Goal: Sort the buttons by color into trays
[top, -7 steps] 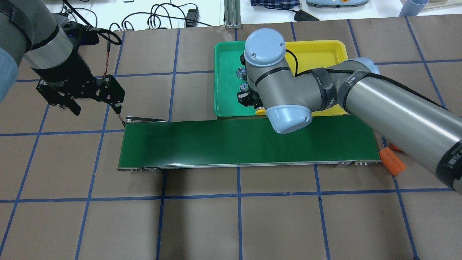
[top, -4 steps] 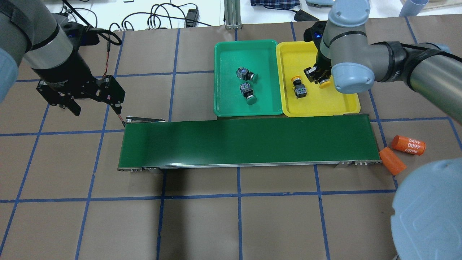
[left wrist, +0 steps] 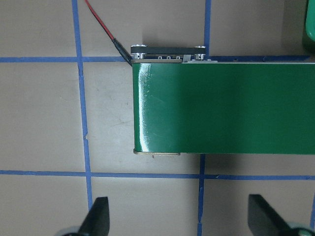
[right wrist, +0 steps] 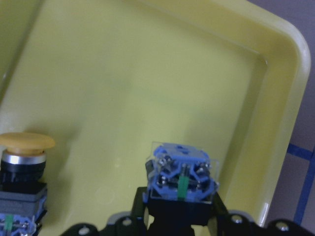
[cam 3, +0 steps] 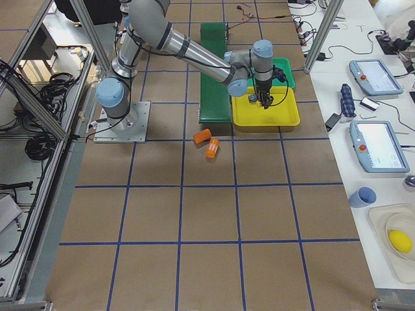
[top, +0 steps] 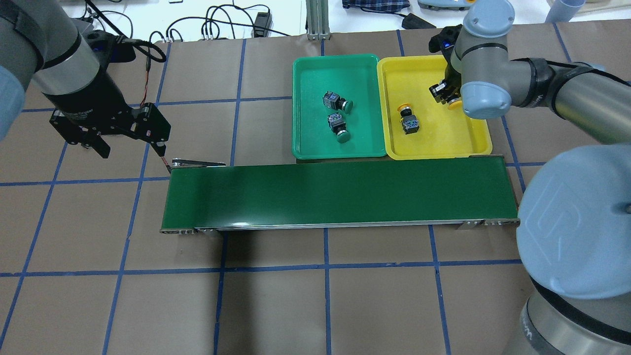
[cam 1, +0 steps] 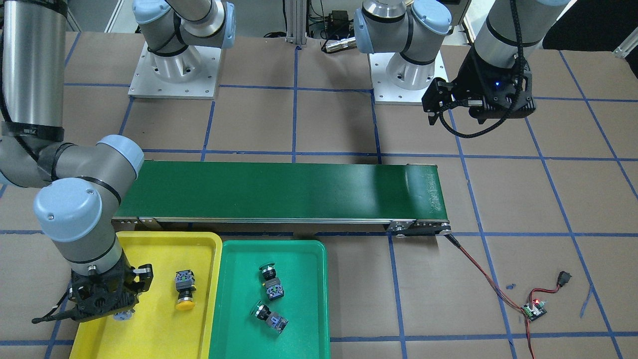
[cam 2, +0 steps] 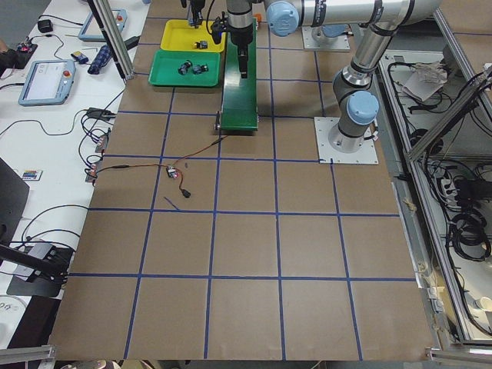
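My right gripper (top: 446,96) hangs over the back right of the yellow tray (top: 434,138), shut on a yellow-capped button (top: 453,102). In the right wrist view the fingers (right wrist: 140,209) clamp that button's blue-and-clear base (right wrist: 181,177) just above the tray floor. Another yellow-capped button (top: 408,118) lies in the same tray. Two green-capped buttons (top: 337,102) (top: 339,127) lie in the green tray (top: 310,133). Off to the left, my left gripper (top: 132,148) is open and holds nothing, past the belt's left end.
A long dark green conveyor belt (top: 340,195) runs in front of both trays, with a red wire at its left end (left wrist: 101,27). Two orange cylinders (cam 3: 207,142) lie by the belt's right end. The right arm's elbow (top: 577,222) hides that corner from overhead.
The right gripper carried the yellow-capped button from the trays' front edge near the belt to the back right of the yellow tray. The left arm has not moved.
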Robot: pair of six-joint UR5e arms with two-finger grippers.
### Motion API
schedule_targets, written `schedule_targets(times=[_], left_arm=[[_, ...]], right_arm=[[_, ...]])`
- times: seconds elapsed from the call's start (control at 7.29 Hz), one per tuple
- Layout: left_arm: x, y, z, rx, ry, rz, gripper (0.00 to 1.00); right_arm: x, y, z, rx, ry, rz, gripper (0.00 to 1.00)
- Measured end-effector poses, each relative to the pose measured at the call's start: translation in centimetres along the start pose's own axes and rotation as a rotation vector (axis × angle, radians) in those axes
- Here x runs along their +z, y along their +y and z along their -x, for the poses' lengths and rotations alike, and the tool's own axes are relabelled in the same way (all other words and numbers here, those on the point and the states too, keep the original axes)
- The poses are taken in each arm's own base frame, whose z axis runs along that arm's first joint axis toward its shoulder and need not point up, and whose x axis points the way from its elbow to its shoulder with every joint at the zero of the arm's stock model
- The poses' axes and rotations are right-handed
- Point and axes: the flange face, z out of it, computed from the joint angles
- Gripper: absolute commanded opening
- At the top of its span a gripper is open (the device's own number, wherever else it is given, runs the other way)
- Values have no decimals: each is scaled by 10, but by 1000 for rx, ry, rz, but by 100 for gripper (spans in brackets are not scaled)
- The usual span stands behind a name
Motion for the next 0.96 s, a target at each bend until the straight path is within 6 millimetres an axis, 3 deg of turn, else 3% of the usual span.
schedule_targets(times=[0.27, 0.41, 0.55, 0.96], left_arm=[[0, 0, 0, 0, 0, 0, 100], [0, 0, 0, 1, 1, 0, 100], [0, 0, 0, 0, 0, 0, 100], [0, 0, 0, 0, 1, 0, 100]], right_arm=[[-7, -4, -2, -1, 4, -15, 100], [-22, -4, -2, -2, 6, -20, 100], [-49, 0, -1, -2, 0, -10, 100], [-178, 41, 29, 39, -93, 76, 100]])
